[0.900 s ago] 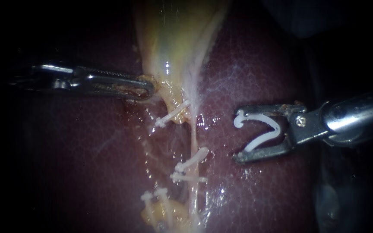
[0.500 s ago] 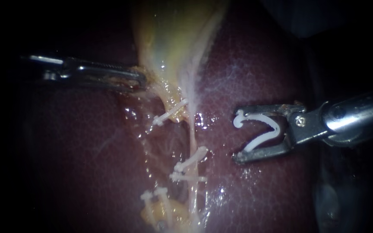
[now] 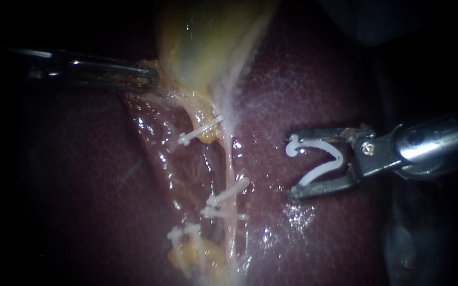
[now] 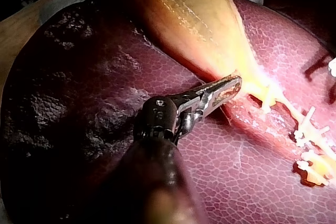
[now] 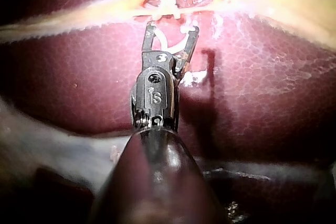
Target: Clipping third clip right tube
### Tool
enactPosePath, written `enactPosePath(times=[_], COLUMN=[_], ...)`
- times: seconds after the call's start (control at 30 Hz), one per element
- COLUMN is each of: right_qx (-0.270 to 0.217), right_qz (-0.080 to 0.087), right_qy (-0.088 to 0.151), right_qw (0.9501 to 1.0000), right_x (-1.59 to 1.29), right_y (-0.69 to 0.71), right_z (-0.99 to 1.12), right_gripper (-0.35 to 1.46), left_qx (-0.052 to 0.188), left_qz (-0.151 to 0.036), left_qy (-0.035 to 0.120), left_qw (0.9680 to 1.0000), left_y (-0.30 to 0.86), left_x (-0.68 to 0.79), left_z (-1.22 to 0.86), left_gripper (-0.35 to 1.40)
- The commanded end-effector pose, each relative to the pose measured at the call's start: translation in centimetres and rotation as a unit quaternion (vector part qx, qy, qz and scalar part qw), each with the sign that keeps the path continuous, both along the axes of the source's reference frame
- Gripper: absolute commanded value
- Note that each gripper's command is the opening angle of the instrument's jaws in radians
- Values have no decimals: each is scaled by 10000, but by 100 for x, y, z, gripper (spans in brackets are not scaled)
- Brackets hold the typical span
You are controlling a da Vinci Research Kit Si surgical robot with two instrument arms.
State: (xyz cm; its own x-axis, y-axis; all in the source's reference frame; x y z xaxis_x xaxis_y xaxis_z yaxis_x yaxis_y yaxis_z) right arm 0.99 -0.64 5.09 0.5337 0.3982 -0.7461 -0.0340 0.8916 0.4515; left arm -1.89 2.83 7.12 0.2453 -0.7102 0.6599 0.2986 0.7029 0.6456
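The pale right tube (image 3: pixel 231 164) runs down over the liver (image 3: pixel 314 90) and carries two white clips (image 3: pixel 228 193). My right instrument (image 3: pixel 291 167) hovers to its right, apart from it. Its jaws stand wide and hold an open white clip (image 3: pixel 322 159) between them. That instrument's tip (image 5: pixel 170 32) faces the tube in the right wrist view. My left instrument (image 3: pixel 147 79) has its jaws shut on the edge of the yellow gallbladder (image 3: pixel 202 47), which it holds taut towards the upper left. In the left wrist view those jaws (image 4: pixel 228 85) bite the gallbladder's narrow end.
Another white clip (image 3: pixel 200 130) crosses the yellowish left tube just below the gallbladder. Two more clips (image 3: pixel 184 232) sit lower down on it. Wet, raw liver bed (image 3: pixel 186 169) lies between the two tubes. Beyond the liver the field is dark on both sides.
My left instrument has drawn the gallbladder's edge up and to the left, stretching the tissue and opening the gap between the tubes. My right instrument with its clip has stayed put.
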Motion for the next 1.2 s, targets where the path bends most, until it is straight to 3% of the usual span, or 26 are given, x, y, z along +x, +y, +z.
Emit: enactPosePath(times=[0.03, 0.2, 0.37, 0.6, 0.83, 1.2], right_qx=[0, 93, 588, 1622, 2127, 2513], right_qz=[0, -72, 85, 446, 727, 897], right_qy=[-4, 67, 84, 31, -72, -140], right_qw=[10000, 9999, 9982, 9857, 9744, 9636], right_x=[1, 5, 14, 32, 48, 59], right_y=[0, 2, 2, -3, -4, -12], right_z=[1, 4, 12, 33, 64, 108], right_gripper=[49, 49, 49, 49, 49, 49], left_qx=[-1, -1, -1, -1, -5, -5], left_qz=[-2, -7, -13, -26, -31, -39], left_qy=[1, 6, 10, 20, 25, 31], left_qw=[10000, 10000, 10000, 10000, 10000, 10000], left_y=[0, 0, -1, -3, -5, -6], left_x=[0, 1, 0, -2, -2, -3], left_z=[0, 0, -2, -5, -5, -7], left_gripper=[-35, -35, -35, -35, -35, -35])
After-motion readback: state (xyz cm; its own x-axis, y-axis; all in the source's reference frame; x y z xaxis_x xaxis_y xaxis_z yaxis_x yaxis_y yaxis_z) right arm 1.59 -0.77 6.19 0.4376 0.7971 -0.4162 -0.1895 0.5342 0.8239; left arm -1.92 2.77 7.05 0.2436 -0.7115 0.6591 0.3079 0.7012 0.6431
